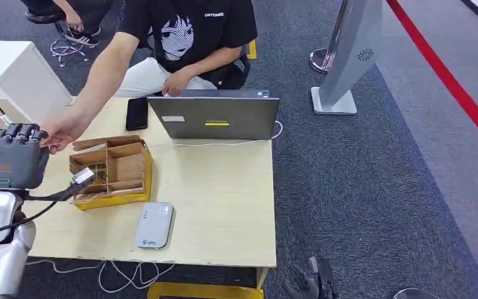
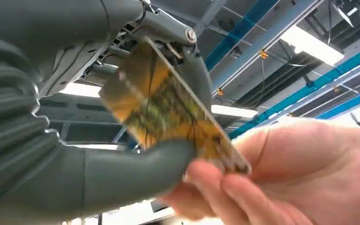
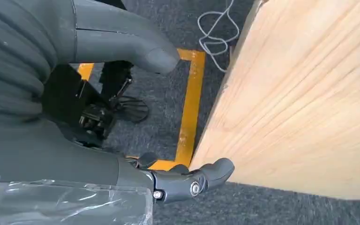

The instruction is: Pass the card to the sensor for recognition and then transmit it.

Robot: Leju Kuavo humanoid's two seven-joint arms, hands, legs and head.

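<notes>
— What does the left hand [image 1: 14, 159] look like from the head?
— A dark grey boxy back with a small orange marking and a green-outlined one below it, on a polished silver forearm with a black cable alongside.

— And up close?
— A grey ribbed cover, a thick smooth grey thumb, darker fingers [image 2: 194, 70] with a bright screw at the joint. The right hand [image 3: 122, 117] matches, with clear film wrapped near its wrist and a screw in its dark fingers

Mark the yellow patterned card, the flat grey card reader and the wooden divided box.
yellow patterned card [image 2: 168, 105]: left wrist view, middle of its printed face.
flat grey card reader [image 1: 154, 225]: head view, centre of its top.
wooden divided box [image 1: 126, 167]: head view, an inner divider.
</notes>
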